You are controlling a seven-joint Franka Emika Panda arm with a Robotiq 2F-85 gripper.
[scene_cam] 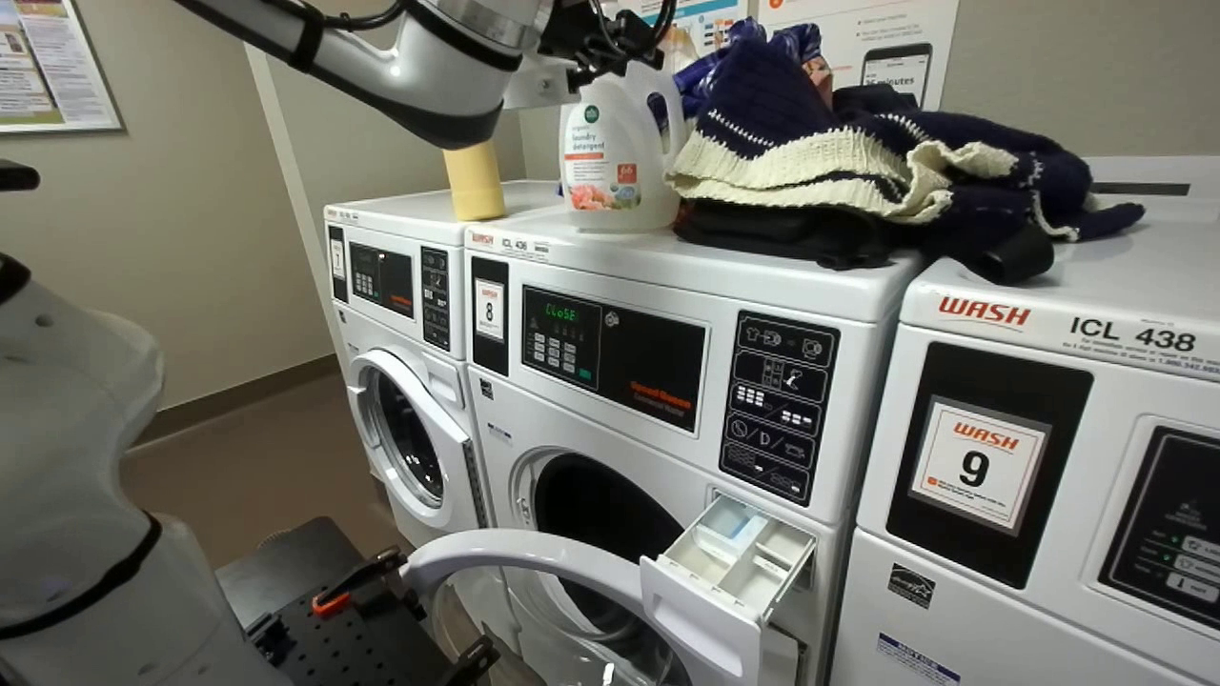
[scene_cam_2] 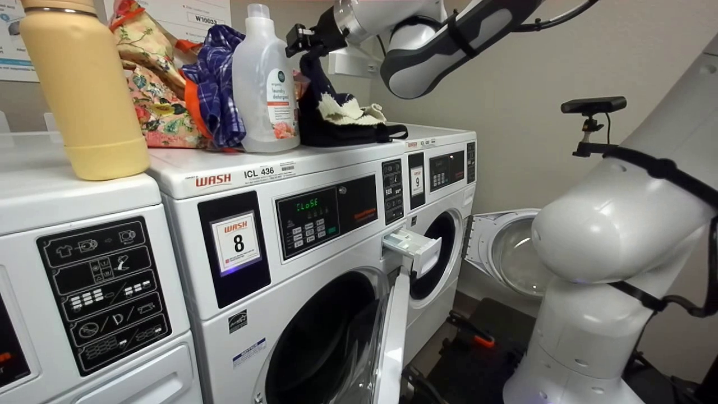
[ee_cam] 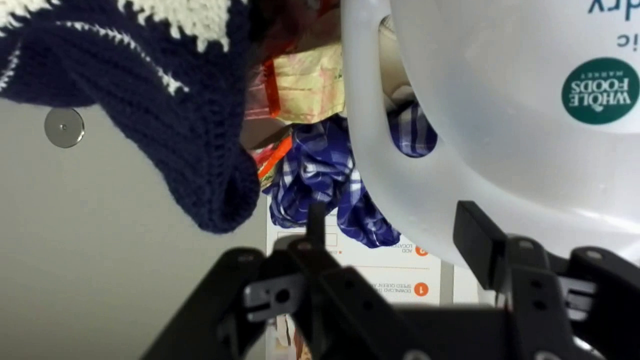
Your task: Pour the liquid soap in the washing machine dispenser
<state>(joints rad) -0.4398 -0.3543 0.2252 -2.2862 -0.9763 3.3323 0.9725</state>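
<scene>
A gripper [ee_cam: 395, 235] looms in the wrist view, jaws parted, one detergent jug [scene_cam: 620, 157] beyond them, upright atop the middle washing machine [scene_cam: 610, 433] of three, near its front edge. One dispenser drawer [scene_cam: 724, 572] juts below; one tan bottle [scene_cam_2: 84, 95] stands near a corner of the neighboring washer [scene_cam_2: 33, 179].

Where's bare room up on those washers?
Bare: washer 9's top, beside the navy knitwear, and a strip of washer 8's top between yellow bottle and detergent jug. Crowded: behind the jug, with plaid cloth and floral bag.
</scene>
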